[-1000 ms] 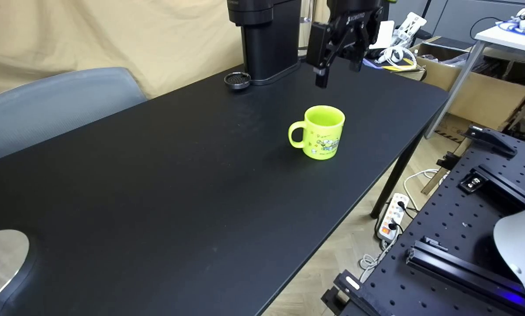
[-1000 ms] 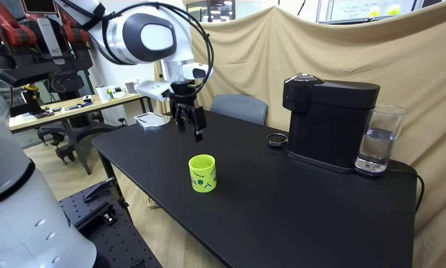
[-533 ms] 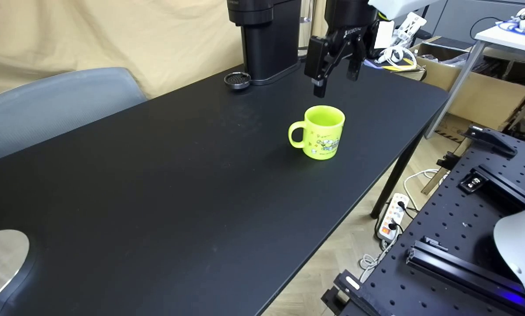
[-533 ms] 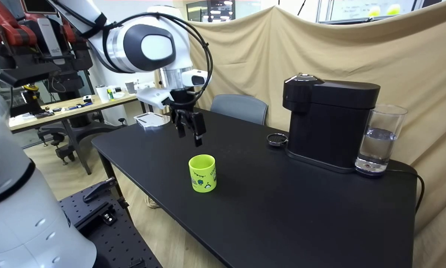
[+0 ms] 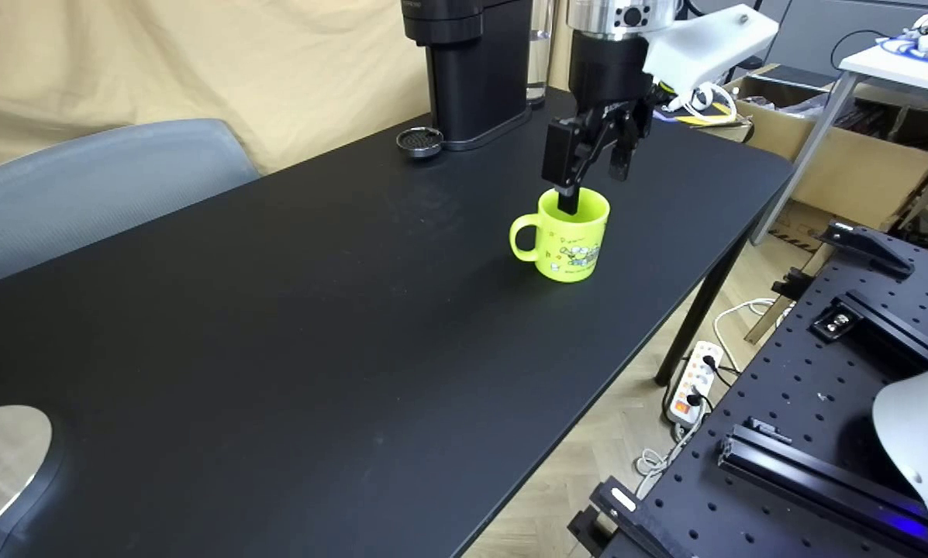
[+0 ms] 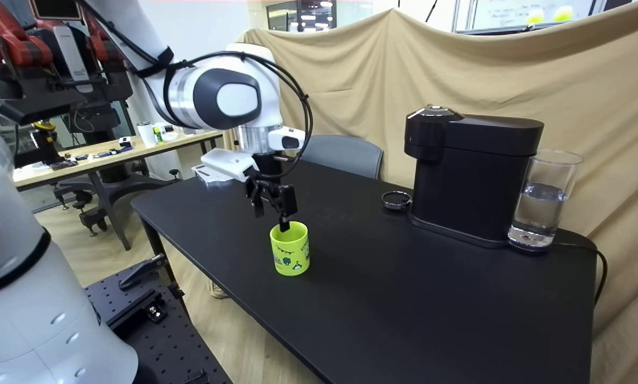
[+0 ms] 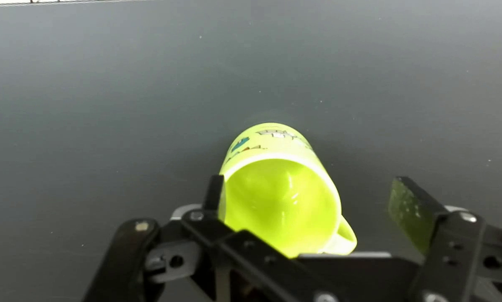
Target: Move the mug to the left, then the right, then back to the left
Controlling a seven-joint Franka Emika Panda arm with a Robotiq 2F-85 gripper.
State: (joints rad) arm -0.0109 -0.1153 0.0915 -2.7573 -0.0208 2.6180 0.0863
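Note:
The lime mug [image 5: 572,252] stands upright on the black table, in both exterior views [image 6: 290,257]. Its loop handle [image 5: 522,238] shows in an exterior view and at the mug's lower right in the wrist view [image 7: 348,239]. My gripper [image 5: 594,187] is open and low over the mug. In both exterior views one fingertip overlaps the mug's opening; I cannot tell whether it is above or inside the rim. In the wrist view the gripper [image 7: 309,191] has its left finger [image 7: 214,193] at the mug's left rim and its right finger [image 7: 414,209] well apart from the handle.
A black coffee machine [image 6: 468,181] with a clear water tank [image 6: 537,213] stands at the table's back. A small round drip tray [image 5: 419,143] is before it. A grey chair [image 5: 107,186] is behind the table. The table's front edge [image 5: 626,372] runs near the mug.
My gripper has come down from above the mug, so that one fingertip now overlaps the mug's opening. The gripper stays open. The mug has not moved.

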